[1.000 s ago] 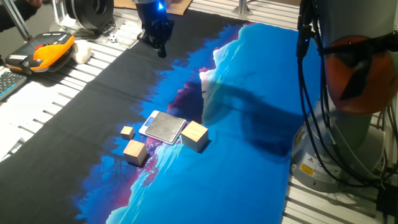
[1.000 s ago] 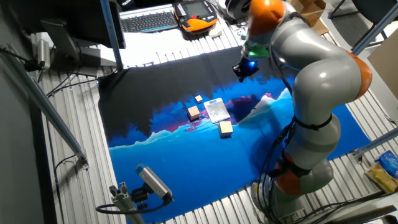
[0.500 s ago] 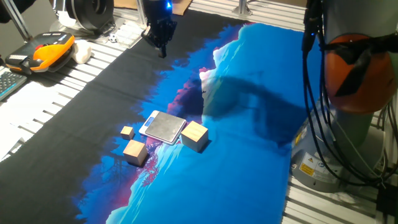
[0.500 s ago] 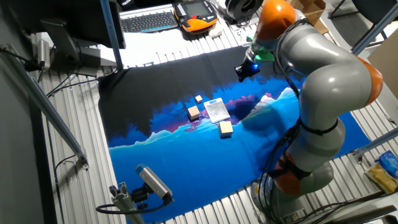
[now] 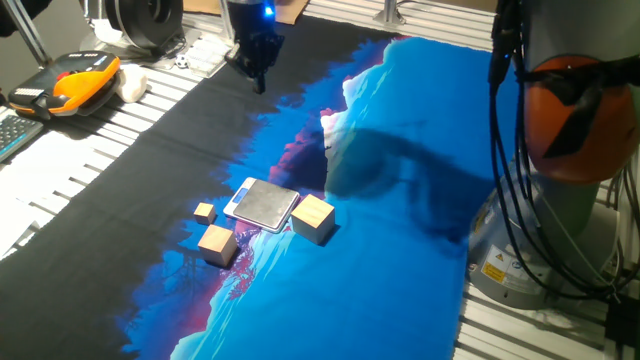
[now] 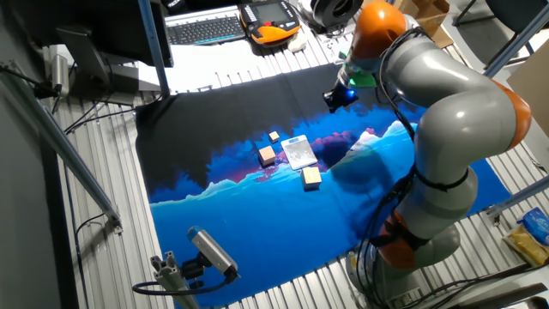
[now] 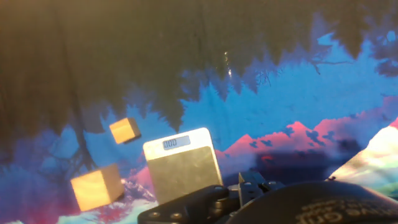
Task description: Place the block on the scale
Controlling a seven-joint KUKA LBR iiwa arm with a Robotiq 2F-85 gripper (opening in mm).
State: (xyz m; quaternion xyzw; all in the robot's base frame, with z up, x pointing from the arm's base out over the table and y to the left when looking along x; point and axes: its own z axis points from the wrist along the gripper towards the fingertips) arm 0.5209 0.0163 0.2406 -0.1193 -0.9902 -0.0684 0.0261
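The block (image 5: 217,244) is a plain tan cube on the cloth, just left of the scale's near corner; it also shows in the other fixed view (image 6: 268,155) and in the hand view (image 7: 95,186). The scale (image 5: 263,204) lies flat with its grey top bare, also seen in the other fixed view (image 6: 298,152) and in the hand view (image 7: 183,167), where its display reads zeros. My gripper (image 5: 260,82) hangs high over the far black part of the cloth, far from both. It looks shut and empty, and also shows in the other fixed view (image 6: 330,101).
A tiny cube (image 5: 205,212) sits left of the scale and the largest cube (image 5: 314,218) touches its right side. An orange pendant (image 5: 78,78) and a keyboard lie off the cloth at the left. The arm's base (image 5: 560,200) stands at the right.
The gripper has stayed in place at the far end of the cloth, but the arm's elbow swung. The cubes and the scale have not moved.
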